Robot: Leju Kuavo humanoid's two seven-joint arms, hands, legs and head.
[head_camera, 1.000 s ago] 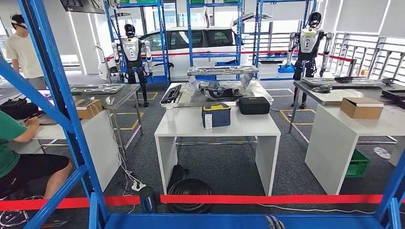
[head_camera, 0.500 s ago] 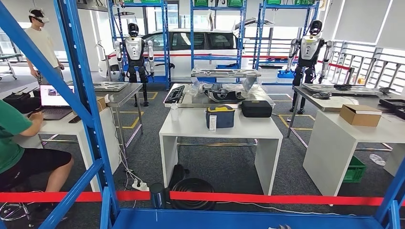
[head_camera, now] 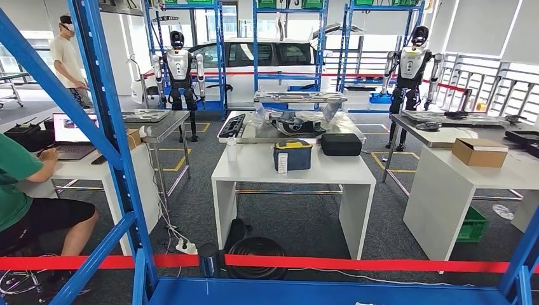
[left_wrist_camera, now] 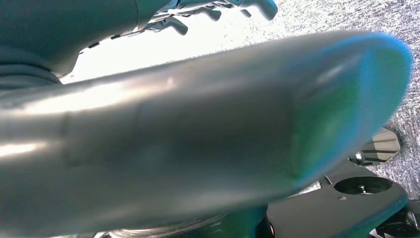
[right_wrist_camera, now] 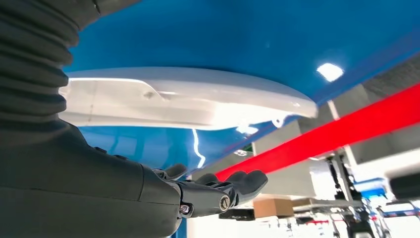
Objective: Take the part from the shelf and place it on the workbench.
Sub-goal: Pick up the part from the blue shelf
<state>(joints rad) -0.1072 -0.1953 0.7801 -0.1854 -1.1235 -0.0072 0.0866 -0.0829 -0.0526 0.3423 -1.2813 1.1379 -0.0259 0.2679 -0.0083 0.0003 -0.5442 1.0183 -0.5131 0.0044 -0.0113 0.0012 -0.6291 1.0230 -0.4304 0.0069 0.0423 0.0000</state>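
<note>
Long white curved part (left_wrist_camera: 198,134), smooth, glossy, rounded at one end, lies on the blue shelf. In the right wrist view a pale curved edge of the part (right_wrist_camera: 188,101) sits against the blue metal shelf (right_wrist_camera: 247,39). Right hand (right_wrist_camera: 218,191) is beneath it, fingers (right_wrist_camera: 247,181) loosely extended, apart from the part. No readable writing on the part.

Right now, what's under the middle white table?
Under the white table, dark coiled hose and a black bag lie on the carpet. The red tape covers part of the coil.
</note>
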